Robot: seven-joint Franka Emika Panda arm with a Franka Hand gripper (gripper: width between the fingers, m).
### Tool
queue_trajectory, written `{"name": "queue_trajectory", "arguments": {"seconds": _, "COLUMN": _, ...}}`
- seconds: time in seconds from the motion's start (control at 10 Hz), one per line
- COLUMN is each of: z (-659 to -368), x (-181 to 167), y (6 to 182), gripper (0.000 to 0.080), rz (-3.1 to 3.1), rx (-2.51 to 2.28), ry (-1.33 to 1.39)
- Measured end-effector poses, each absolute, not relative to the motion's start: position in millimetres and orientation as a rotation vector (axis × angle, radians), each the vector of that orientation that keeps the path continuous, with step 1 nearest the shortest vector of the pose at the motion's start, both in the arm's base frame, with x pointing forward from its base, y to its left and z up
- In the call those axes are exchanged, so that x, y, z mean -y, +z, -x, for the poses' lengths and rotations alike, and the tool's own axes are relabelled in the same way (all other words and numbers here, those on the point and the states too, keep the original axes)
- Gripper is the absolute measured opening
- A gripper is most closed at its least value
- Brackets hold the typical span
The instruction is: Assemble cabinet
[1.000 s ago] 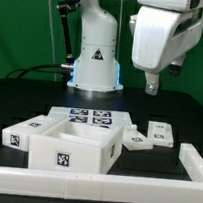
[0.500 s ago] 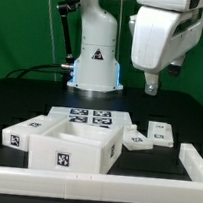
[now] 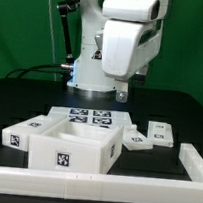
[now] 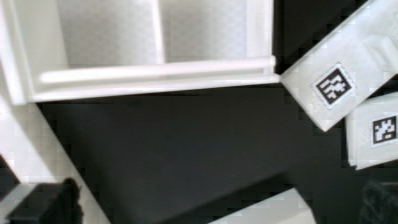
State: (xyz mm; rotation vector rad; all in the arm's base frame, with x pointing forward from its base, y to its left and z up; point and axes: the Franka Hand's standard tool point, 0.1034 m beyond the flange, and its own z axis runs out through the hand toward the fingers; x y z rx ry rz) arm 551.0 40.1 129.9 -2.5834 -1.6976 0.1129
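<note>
The cabinet's body, a white open-topped box with tags on its front, stands at the front of the exterior view's left. Two flat white tagged panels lie to its right. My gripper hangs high above the table to the right of the box, empty and touching nothing. In the wrist view the box frame and the two tagged panels show far below. Two dark fingers show at the picture's edge, with the jaws standing apart.
The marker board lies behind the box, in front of the white robot base. A low white wall runs along the front and up the right side. The table is black.
My gripper and wrist have moved toward the exterior view's left and slightly lower, closer to the box. The cabinet parts have not moved.
</note>
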Motion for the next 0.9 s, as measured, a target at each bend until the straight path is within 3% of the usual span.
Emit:
{"name": "queue_trajectory", "arguments": {"seconds": 0.3, "z": -549.8, "x": -37.9, "y": 126.5, "gripper": 0.0797, "rz": 2.576, "rx": 1.706, "ry": 0.107}}
{"name": "queue_trajectory", "arguments": {"seconds": 0.6, "z": -521.9, "x": -8.8, "y": 94.3, "gripper": 0.0797, "rz": 2.591, "rx": 1.689, "ry": 0.064}}
{"name": "queue_trajectory", "arguments": {"seconds": 0.9, "z": -513.5, "x": -3.1, "y": 84.3, "gripper": 0.0797, "rz": 2.585, "rx": 1.671, "ry": 0.092}}
